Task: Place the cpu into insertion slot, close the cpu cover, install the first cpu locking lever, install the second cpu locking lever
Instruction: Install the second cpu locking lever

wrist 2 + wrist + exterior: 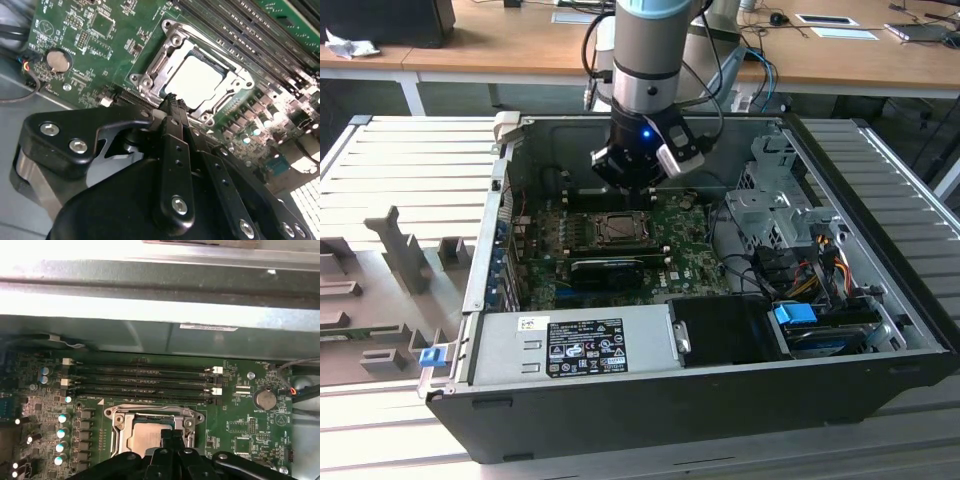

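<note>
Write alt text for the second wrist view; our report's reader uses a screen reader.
A pale square cpu sits in its motherboard socket with the cpu cover lying flat around it. The black gripper hangs just above the socket's edge, over the green motherboard.

— How many chips do we count in the socket?
— We count one cpu (pixel 199 80), under one cpu cover (pixel 172 50).
— And the long memory slots (pixel 142 381)?
— We count four, in the middle of the first wrist view, and one round coin battery (pixel 264 399) at the right.
</note>
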You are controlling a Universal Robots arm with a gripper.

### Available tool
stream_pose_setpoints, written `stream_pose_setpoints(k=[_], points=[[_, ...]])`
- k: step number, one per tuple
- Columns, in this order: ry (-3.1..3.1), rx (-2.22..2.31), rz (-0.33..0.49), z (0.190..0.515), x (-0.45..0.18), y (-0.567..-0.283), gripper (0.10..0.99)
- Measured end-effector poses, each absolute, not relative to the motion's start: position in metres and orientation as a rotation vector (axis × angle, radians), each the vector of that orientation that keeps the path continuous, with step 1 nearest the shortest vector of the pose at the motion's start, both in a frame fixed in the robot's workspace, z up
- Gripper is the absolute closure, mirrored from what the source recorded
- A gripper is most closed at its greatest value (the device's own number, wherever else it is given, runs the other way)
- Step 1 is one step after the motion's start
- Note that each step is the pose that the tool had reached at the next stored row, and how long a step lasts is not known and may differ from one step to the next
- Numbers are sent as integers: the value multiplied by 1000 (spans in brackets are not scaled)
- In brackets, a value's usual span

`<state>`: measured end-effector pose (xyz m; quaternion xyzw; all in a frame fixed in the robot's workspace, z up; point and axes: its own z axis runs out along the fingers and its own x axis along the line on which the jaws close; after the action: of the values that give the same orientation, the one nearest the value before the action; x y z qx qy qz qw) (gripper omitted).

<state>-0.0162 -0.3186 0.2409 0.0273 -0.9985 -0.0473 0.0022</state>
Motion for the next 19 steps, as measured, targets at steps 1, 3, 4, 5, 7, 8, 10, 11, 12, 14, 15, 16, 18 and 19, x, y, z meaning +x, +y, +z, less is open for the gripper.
stream_pose_setpoints(k=[1,3,4,5,7,8,10,11,12,14,15,16,18,19], points=[[-3132,85,-148,241,-16,-320,980],[-3132,85,-148,241,-16,-326,980],[-3132,85,-148,240,-16,-330,980],[-3132,85,-148,240,-16,-332,980],[-3132,85,-148,240,-16,-343,980],[-3132,85,-148,239,-16,-348,980],[-3127,85,-148,237,-16,-352,980],[-3122,84,-148,234,-16,-353,980],[-3118,85,-148,232,-16,-356,980],[-3117,86,-148,231,-16,-364,980],[-3117,87,-148,231,-16,-367,980],[-3117,87,-148,231,-17,-368,980],[-3116,90,-151,231,-24,-370,980],[-3116,90,-152,231,-27,-371,980]])
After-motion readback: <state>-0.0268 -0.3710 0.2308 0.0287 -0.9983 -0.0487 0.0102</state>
